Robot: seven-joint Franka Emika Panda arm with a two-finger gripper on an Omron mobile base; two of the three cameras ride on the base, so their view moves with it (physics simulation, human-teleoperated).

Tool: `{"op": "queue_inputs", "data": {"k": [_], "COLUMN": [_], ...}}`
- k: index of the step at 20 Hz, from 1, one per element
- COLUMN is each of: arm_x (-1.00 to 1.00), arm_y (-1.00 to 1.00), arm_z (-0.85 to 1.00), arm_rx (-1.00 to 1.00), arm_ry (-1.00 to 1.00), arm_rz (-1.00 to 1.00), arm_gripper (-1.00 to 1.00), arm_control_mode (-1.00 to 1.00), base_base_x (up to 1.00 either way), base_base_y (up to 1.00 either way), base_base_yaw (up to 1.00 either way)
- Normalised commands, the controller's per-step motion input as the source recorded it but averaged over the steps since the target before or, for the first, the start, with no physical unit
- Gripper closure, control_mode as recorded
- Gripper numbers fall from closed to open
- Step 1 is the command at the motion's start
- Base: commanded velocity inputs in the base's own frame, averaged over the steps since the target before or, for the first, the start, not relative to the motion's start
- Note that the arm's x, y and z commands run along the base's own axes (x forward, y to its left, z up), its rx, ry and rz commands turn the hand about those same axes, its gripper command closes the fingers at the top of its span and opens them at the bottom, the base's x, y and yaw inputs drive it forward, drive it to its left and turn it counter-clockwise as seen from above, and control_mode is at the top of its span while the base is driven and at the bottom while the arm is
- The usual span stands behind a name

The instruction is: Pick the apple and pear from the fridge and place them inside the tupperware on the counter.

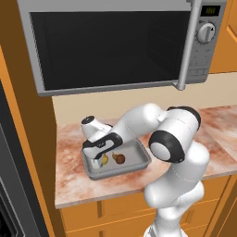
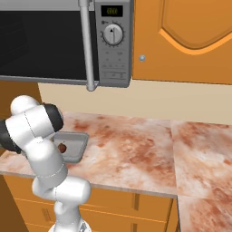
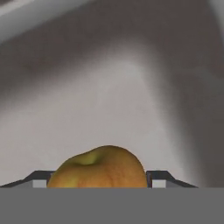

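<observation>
A small, smooth yellow-orange pear [image 3: 98, 168] sits between my two dark fingertips [image 3: 158, 177] in the hand view, over the pale grey floor of the shallow grey rectangular tupperware [image 1: 139, 159] with its rounded corners and raised rim. Whether my pincer [image 1: 99, 162] clasps the pear or has let it go, I cannot tell: the tips stand on either side of the fruit, and their contact with its skin is hidden at the edge of the view. From the left base view, the pear [image 1: 105, 159] lies in the left part of the tray, under my hand, and the small round dark-red apple [image 1: 120, 159] rests just beside it, toward the tray's middle. The right base view shows the apple [image 2: 62, 147] in the tupperware [image 2: 78, 146] behind my white arm. The tray stands on the pinkish-red marbled stone surface [image 2: 136, 145], above orange wooden drawers [image 1: 111, 206]. A silver microwave [image 1: 115, 41] with a dark door hangs over the surface.
</observation>
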Motion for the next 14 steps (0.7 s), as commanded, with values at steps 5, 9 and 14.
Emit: {"op": "queue_inputs", "data": {"k": [5,9,14], "arm_x": [-0.03,-0.25,-0.35], "arm_y": [0.0,0.0,-0.01], "arm_z": [-0.05,0.0,0.16], "arm_rx": [0.0,0.0,0.0], "arm_ry": [-0.04,-0.15,-0.09], "arm_rz": [0.01,0.0,-0.1], "arm_gripper": [-1.0,-1.0,-1.0], "arm_control_mode": [-1.0,-1.0,-1.0], "base_base_x": [0.0,0.0,0.0], "base_base_y": [0.0,0.0,0.0], "base_base_yaw": [0.0,0.0,0.0]}}
